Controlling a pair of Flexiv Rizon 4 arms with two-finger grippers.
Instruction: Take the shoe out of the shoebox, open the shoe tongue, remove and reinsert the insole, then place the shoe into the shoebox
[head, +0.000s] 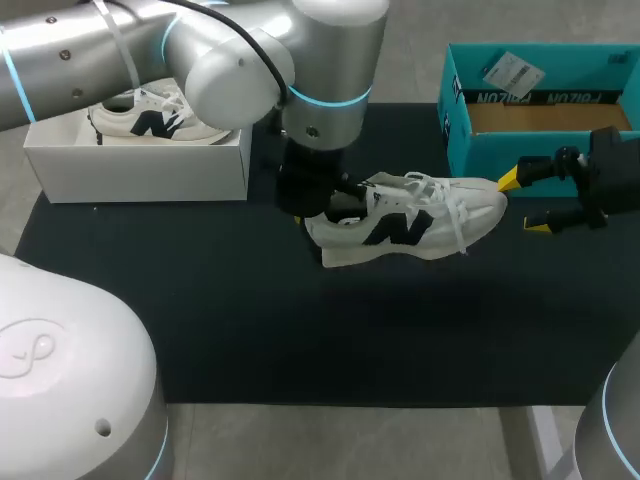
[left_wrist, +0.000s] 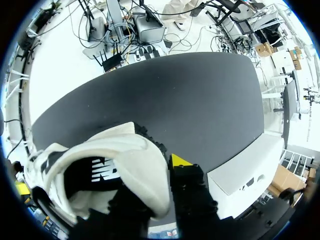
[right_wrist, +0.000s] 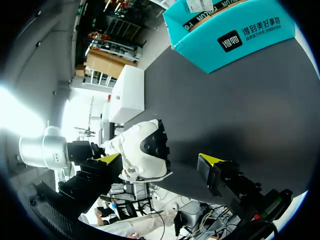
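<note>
A white sneaker (head: 410, 225) with a dark logo hangs just above the black mat, toe pointing right. My left gripper (head: 318, 200) is shut on its heel collar. In the left wrist view one yellow tip shows outside the heel of the sneaker (left_wrist: 125, 165), and the other finger of the left gripper (left_wrist: 150, 187) is hidden inside the shoe. My right gripper (head: 522, 202) stands open just off the toe. In the right wrist view the toe of the sneaker (right_wrist: 145, 150) lies just in front of the wide-spread fingers of that gripper (right_wrist: 160, 160). The teal shoebox (head: 470, 150) stands open at the back right.
A white box (head: 140, 165) at the back left carries a second white sneaker (head: 150, 118). The black mat (head: 250, 320) covers the table, and the teal shoebox (right_wrist: 225, 30) sits near its far edge behind my right arm.
</note>
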